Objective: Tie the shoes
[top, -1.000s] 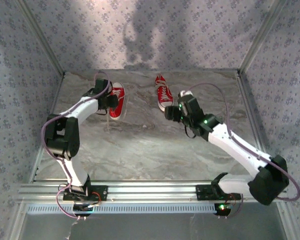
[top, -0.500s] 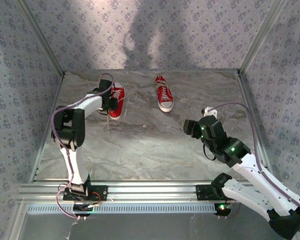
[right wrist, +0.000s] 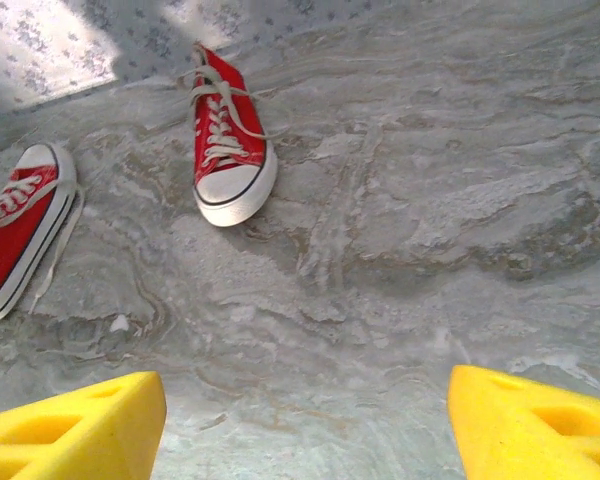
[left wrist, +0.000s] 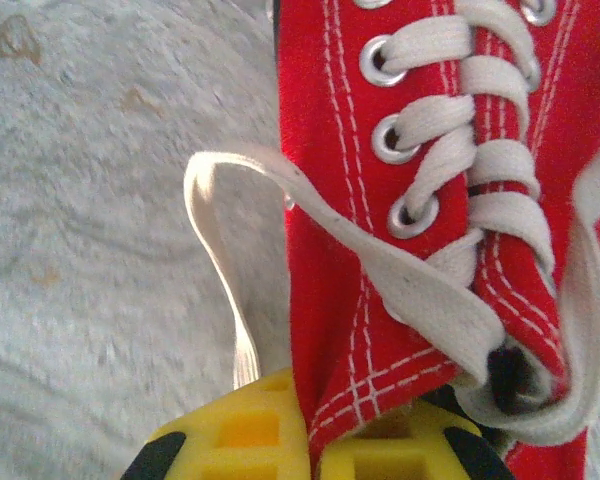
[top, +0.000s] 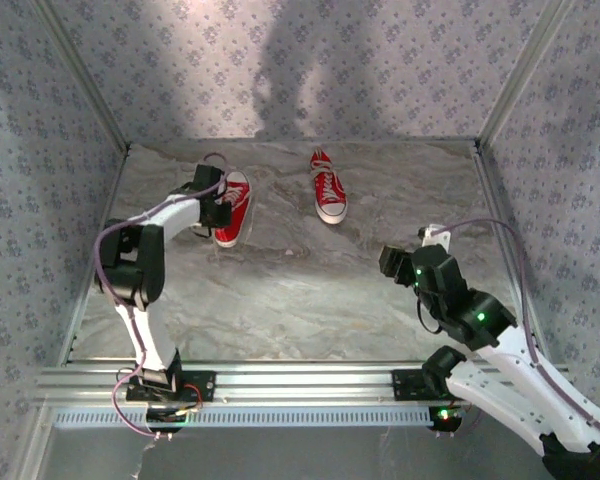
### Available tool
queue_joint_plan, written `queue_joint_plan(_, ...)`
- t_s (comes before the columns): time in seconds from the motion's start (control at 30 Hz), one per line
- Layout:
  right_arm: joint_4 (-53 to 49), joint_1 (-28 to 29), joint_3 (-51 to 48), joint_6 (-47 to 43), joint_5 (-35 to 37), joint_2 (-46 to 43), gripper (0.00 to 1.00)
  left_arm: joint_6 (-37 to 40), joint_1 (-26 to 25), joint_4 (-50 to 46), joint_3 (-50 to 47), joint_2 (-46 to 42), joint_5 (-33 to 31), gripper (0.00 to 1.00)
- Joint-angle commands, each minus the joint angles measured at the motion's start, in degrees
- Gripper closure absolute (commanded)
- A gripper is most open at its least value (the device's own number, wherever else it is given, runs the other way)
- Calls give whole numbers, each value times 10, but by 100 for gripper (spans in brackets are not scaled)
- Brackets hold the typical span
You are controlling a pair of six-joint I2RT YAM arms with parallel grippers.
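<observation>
- Your left tool (top: 217, 207) is pinching the canvas edge by the opening of the left small red canvas sneaker (top: 236, 198) with a white sole. That shoe lies at 11 o'clock on the marbled grey desk (top: 300, 290).
- The matching right red sneaker (top: 329, 190) sits at 12 o'clock, apart from its mate, with its laces loose.
- Your right tool (top: 388, 258) hangs at 4 o'clock with its fingers spread wide, well apart from both shoes.
- I judge this an early step: you are turning and moving the left shoe, and no knot shows.
- A loose white lace (left wrist: 245, 163) loops out at 9 o'clock of the shoe in the left wrist view. Next you likely need to carry the shoe toward the middle of the desk.
</observation>
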Motion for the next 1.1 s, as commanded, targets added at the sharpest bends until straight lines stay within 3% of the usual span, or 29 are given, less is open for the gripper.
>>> queue_joint_plan(0.0, 2, 0, -22, 13, 51, -25, 19, 56, -52, 38, -7, -97, 49, 100)
queue_joint_plan(0.33, 14, -26, -50, 2, 57, -42, 17, 227, -239, 36, -74, -181, 211, 100)
queue_joint_plan(0.57, 14, -48, -56, -2, 40, -42, 19, 306, -337, -20, -73, -132, 194, 100)
queue_joint_plan(0.67, 16, -54, -65, 8, 37, -43, 10, 310, -348, -33, -66, -105, 150, 98)
queue_joint_plan(0.8, 38, -63, -82, 13, 14, -39, 8, 304, -349, -39, -59, -84, 100, 67)
queue_joint_plan(1.0, 54, -84, -87, 39, -37, 11, 5, 254, -349, -39, -62, -101, 59, 31)
queue_joint_plan(1.07, 70, -87, -88, 29, -69, 38, 5, 223, -351, -40, -75, -134, 53, 26)
